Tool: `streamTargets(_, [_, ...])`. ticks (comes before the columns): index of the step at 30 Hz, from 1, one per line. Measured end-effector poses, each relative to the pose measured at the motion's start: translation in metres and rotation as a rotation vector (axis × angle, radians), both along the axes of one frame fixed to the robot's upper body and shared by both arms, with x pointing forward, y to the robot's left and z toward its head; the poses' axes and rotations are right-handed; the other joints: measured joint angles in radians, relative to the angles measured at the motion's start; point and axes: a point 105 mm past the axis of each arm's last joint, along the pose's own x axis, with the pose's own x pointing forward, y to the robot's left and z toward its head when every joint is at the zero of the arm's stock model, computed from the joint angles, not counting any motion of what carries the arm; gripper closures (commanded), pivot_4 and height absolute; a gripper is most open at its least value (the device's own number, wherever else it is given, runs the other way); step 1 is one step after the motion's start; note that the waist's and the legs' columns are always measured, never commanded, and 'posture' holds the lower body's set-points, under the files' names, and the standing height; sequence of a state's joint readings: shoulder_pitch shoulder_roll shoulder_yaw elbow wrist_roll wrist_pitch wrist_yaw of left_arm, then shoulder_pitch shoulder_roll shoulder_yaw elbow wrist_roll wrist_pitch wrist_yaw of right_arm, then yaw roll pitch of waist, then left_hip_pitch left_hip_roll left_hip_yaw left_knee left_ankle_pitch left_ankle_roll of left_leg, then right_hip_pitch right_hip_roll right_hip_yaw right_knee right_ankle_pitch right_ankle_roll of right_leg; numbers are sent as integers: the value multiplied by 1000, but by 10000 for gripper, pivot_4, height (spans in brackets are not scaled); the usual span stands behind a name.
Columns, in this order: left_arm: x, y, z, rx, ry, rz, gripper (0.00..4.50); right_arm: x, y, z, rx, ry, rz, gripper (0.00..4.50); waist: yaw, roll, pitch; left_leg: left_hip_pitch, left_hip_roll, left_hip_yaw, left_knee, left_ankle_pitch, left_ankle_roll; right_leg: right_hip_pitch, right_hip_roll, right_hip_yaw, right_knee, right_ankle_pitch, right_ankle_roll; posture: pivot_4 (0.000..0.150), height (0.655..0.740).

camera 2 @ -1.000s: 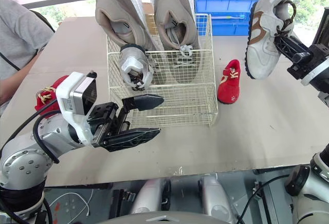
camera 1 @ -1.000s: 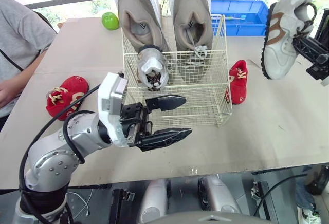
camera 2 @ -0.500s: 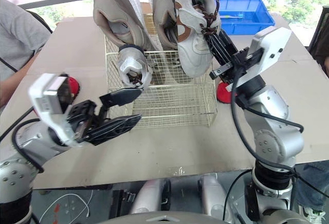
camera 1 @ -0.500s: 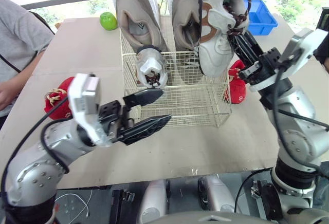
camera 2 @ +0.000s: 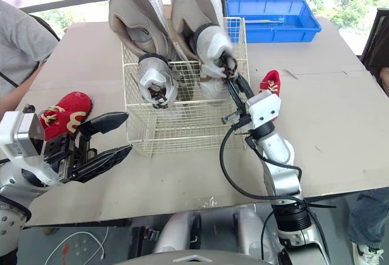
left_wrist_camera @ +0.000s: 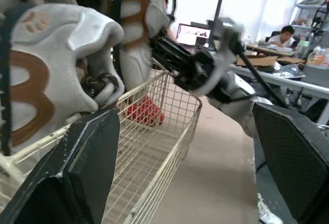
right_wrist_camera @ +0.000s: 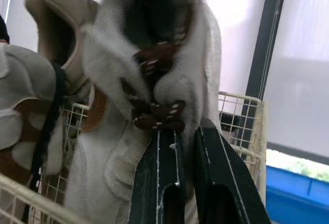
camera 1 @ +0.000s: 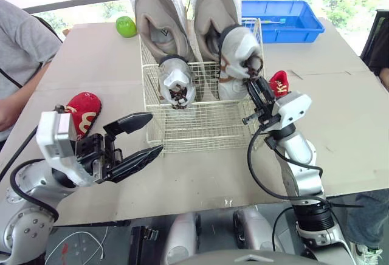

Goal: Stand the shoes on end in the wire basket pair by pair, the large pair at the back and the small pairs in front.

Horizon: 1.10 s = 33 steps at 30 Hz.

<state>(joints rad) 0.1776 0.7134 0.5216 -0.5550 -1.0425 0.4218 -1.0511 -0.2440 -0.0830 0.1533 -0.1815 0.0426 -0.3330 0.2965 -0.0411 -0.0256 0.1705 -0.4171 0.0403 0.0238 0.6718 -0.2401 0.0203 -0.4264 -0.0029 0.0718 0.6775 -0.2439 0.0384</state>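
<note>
The right gripper (camera 1: 252, 84) has its 2 fingers pinched together on the laces and tongue of the held sneaker (camera 1: 238, 51). That shoe hangs toe-down in the basket (camera 1: 200, 125), toward its front right corner, against the right one of the 2 big shoes (camera 1: 159, 16) lined along the back edge. Whether its toe has reached the basket floor I cannot tell. The other sneaker (camera 1: 175, 78) stands at the front left corner. The left gripper (camera 1: 141, 136) hangs in front of the basket near the table's (camera 1: 340, 131) near edge, fingers wide apart, holding nothing. The main risk is the release: a pinch on soft laces gives little control of tilt, so the sneaker could swing, slump sideways onto its partner, or tip the big shoe behind it. Laces may also snag a finger as it opens and drag the shoe back up. A push against the wire wall could slide the whole basket, and the right arm could knock the red shoe (camera 1: 279, 82) just beside the basket's right edge; the second red shoe (camera 1: 85, 108) lies near the table's left edge.
</note>
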Motion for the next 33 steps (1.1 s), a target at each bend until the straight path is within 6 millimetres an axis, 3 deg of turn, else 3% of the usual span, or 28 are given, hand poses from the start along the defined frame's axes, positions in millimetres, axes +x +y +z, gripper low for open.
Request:
streamTargets(5, [1,-1,0,-4,0,12,621,-7,-10,-13,-42,43,27,44434,2,-4,-3,5,1,-1,-1,0,0,5,-1,-1,-1,-1,-1,1500,7400])
streamTargets(8, [4,-2,-1,-12,14,25,621,-11,-12,-17,-36,103,81,35817,2,-4,-3,5,1,-1,-1,0,0,4,-1,-1,-1,-1,-1,1500,7400])
streamTargets(13, [10,-3,4,-28,16,53,621,-15,-10,-19,-4,226,175,14083,1,-4,-3,5,1,-1,-1,0,0,4,0,-1,-1,-1,-1,1500,7400])
streamTargets(22, [16,2,1,-55,37,117,621,-20,-15,-11,-154,356,271,14083,1,-3,-2,4,1,-1,-3,0,0,4,0,-1,-1,-1,-1,1500,7400])
streamTargets(29, [13,0,-8,-39,49,106,621,-10,8,21,-387,373,287,14083,0,-2,-1,3,1,-1,-3,0,0,2,0,-1,-1,-1,-1,1500,7400])
streamTargets(33, [7,-1,-11,-14,40,73,621,2,31,18,-479,457,304,14083,3,-3,-1,1,1,-1,-4,0,0,0,0,-2,-2,-2,-3,1500,7400])
